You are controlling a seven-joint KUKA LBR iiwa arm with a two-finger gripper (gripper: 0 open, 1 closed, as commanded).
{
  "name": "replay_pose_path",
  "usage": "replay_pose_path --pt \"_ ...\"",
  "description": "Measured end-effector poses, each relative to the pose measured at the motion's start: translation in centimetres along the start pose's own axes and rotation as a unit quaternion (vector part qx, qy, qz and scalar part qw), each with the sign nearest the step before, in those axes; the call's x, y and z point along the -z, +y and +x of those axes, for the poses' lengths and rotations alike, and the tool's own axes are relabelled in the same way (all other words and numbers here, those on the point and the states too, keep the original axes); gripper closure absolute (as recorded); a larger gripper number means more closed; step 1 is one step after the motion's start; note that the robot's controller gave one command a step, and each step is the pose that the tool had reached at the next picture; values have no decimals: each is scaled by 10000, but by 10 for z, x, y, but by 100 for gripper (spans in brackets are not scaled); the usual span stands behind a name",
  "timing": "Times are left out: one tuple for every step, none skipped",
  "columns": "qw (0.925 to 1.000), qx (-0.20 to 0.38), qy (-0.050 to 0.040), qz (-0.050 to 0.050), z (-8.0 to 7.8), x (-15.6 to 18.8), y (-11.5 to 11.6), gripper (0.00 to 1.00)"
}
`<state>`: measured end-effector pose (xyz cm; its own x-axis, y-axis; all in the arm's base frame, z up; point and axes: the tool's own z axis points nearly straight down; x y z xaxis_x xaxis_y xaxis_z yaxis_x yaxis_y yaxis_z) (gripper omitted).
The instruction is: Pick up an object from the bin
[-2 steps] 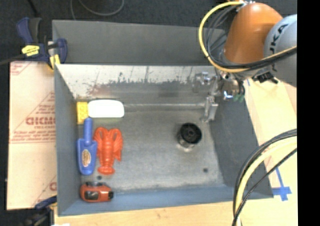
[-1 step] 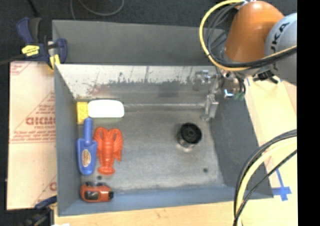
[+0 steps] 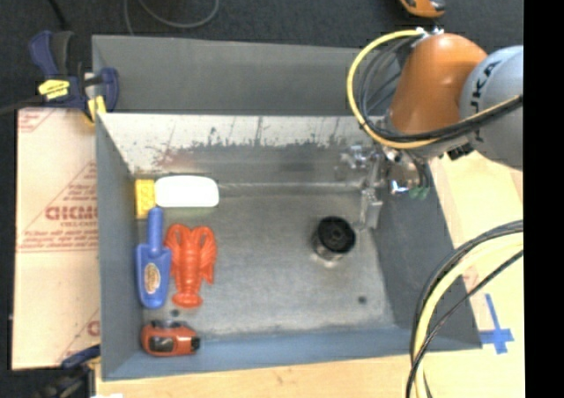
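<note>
Grey metal bin [image 3: 264,304], scuffed floor. Gripper [image 3: 371,213] hangs low by the bin's right-hand wall, with the orange wrist cover [image 3: 432,79] above and behind it. Can't tell from this angle whether it's open or closed. Nearest thing is a small black round knob-like piece [image 3: 335,235] on a silvery base, just beside the gripper, down and to its left in the view; contact unclear. All else lies well apart, across the bin from the tool: white block [image 3: 187,192], yellow brick [image 3: 144,197] touching it, blue scoop [image 3: 152,264], red lobster toy [image 3: 190,262], and a red-orange toy car [image 3: 167,340] in the corner.
</note>
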<state>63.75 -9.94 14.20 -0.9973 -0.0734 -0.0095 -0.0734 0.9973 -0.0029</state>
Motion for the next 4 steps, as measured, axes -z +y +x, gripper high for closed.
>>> replay_pose_path --pt "9998 -196 24 -13 33 -42 -5 0" --pt "9990 -446 46 5 33 -67 8 100" --pt "9990 -443 46 5 33 -67 8 100" --pt "9988 -496 -16 28 35 -65 35 100"
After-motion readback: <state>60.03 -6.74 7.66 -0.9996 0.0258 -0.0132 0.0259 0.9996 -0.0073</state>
